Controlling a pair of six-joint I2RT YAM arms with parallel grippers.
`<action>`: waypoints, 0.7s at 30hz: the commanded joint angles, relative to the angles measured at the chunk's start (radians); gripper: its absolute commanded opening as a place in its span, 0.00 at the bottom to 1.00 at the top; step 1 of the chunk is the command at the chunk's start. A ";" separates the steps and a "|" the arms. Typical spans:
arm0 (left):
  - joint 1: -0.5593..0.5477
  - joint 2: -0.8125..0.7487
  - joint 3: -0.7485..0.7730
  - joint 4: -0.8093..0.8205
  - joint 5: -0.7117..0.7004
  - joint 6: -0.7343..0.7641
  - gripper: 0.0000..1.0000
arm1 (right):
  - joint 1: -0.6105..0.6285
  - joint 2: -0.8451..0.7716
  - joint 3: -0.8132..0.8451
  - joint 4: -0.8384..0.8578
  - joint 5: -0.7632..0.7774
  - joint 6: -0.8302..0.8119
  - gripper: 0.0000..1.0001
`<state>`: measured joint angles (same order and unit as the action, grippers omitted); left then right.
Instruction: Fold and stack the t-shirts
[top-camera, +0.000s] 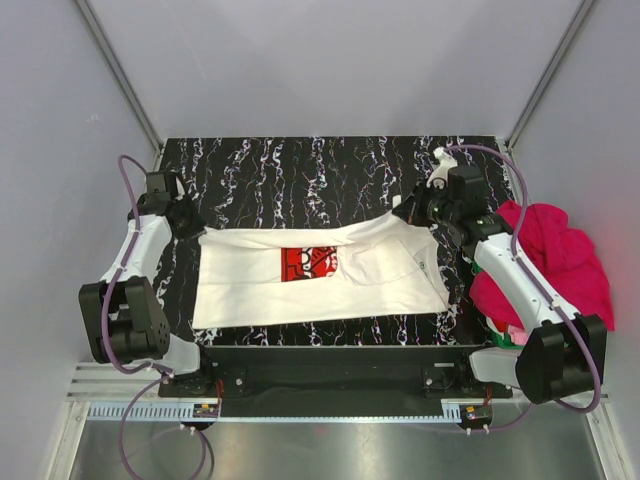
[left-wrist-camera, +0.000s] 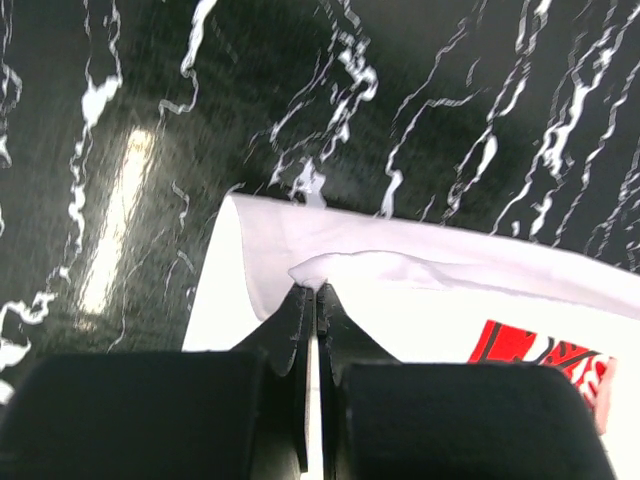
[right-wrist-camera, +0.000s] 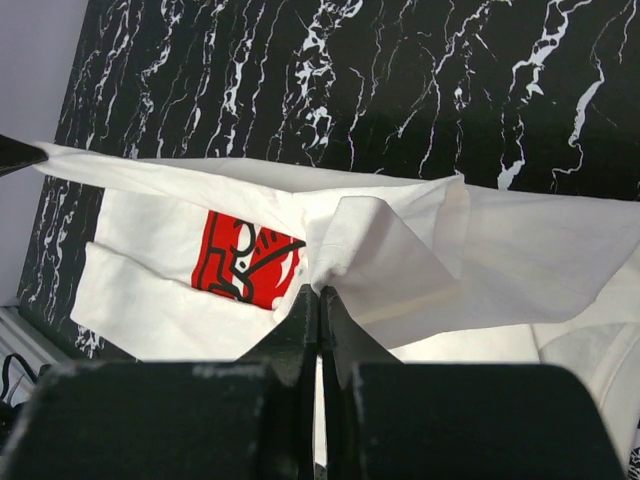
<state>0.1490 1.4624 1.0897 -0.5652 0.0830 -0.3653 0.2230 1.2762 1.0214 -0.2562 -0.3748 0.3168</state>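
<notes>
A white t-shirt (top-camera: 260, 290) with a red square print (top-camera: 308, 263) lies spread across the black marbled table (top-camera: 300, 180). My left gripper (top-camera: 193, 228) is shut on the shirt's far left corner; the left wrist view shows white cloth (left-wrist-camera: 400, 290) pinched at its tips (left-wrist-camera: 316, 290). My right gripper (top-camera: 412, 208) is shut on the shirt's far right edge and holds it lifted, so a fold (right-wrist-camera: 390, 250) hangs over the print (right-wrist-camera: 240, 258). Its tips (right-wrist-camera: 320, 290) pinch the cloth. Magenta-pink shirts (top-camera: 560, 260) are heaped at the right.
A green basket (top-camera: 497, 327) shows only as a sliver under the pink heap off the table's right edge. Grey walls and metal struts (top-camera: 120, 70) enclose the table. A black rail (top-camera: 320, 365) runs along the near edge.
</notes>
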 joint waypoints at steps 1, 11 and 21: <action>0.003 -0.048 -0.024 0.048 -0.035 0.012 0.00 | -0.004 -0.058 -0.024 0.026 0.043 -0.004 0.00; 0.003 -0.076 -0.074 -0.013 -0.061 0.011 0.00 | -0.004 -0.136 -0.090 -0.032 0.189 0.036 0.00; 0.003 -0.099 -0.152 -0.179 -0.109 0.000 0.21 | -0.002 -0.212 -0.263 -0.123 0.370 0.195 0.00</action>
<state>0.1490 1.3899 0.9607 -0.6727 0.0158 -0.3634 0.2222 1.0927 0.7940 -0.3408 -0.0940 0.4416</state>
